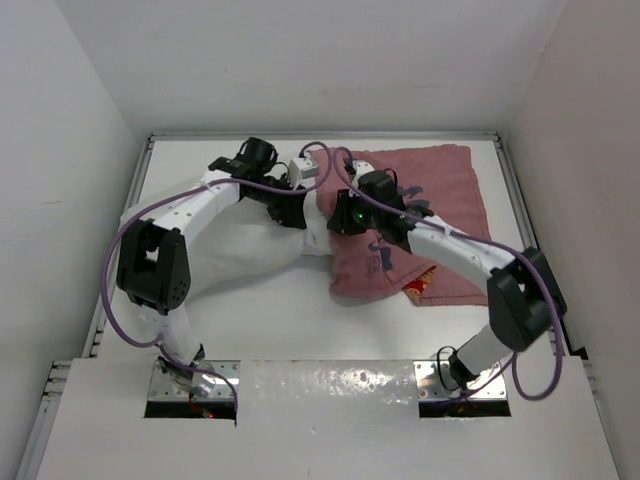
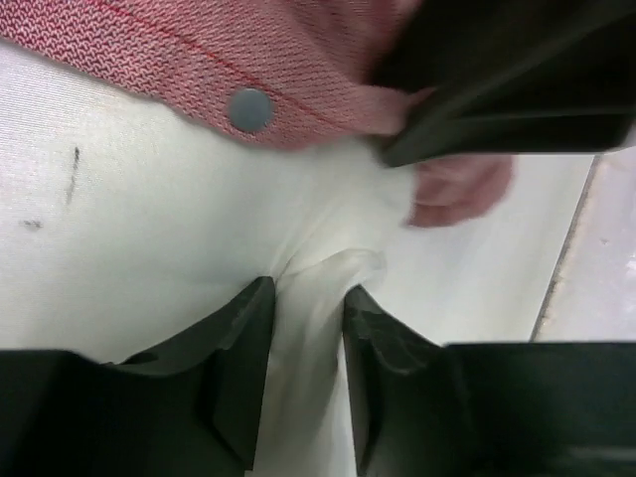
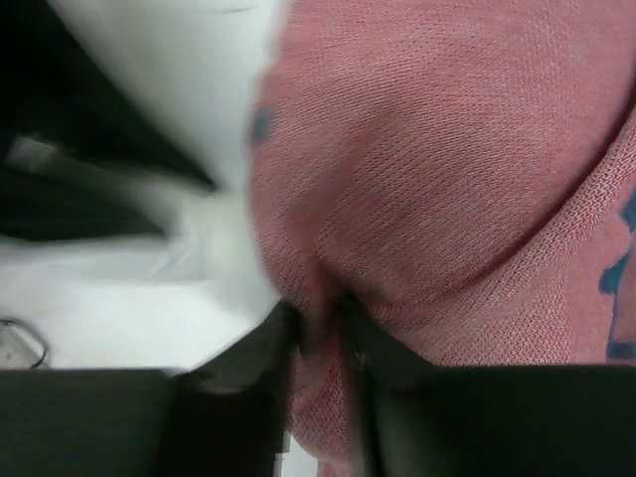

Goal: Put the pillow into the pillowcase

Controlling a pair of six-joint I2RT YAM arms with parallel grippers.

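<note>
The white pillow [image 1: 240, 250] lies at centre left, its right end at the mouth of the pillowcase [image 1: 430, 190]. The pillowcase is spread at back right, pale pink side out, with a printed red corner [image 1: 420, 290] showing. My left gripper [image 1: 298, 215] [image 2: 309, 293] stands over the pillow [image 2: 199, 229], narrow jaws parted around a raised fold of white cloth. My right gripper [image 1: 337, 225] [image 3: 320, 313] pinches a ridge of the pillowcase [image 3: 447, 149] at its open edge. A grey snap [image 2: 249, 109] marks the pillowcase hem [image 2: 149, 50]. The right gripper's black body [image 2: 517, 79] hangs just beyond the left one.
White enclosure walls [image 1: 90, 150] rise on three sides, with a raised rail [image 1: 515, 200] along the table's right side. Purple cables [image 1: 120, 240] loop off both arms. Bare white tabletop [image 1: 320, 330] lies between the cloth and the arm bases.
</note>
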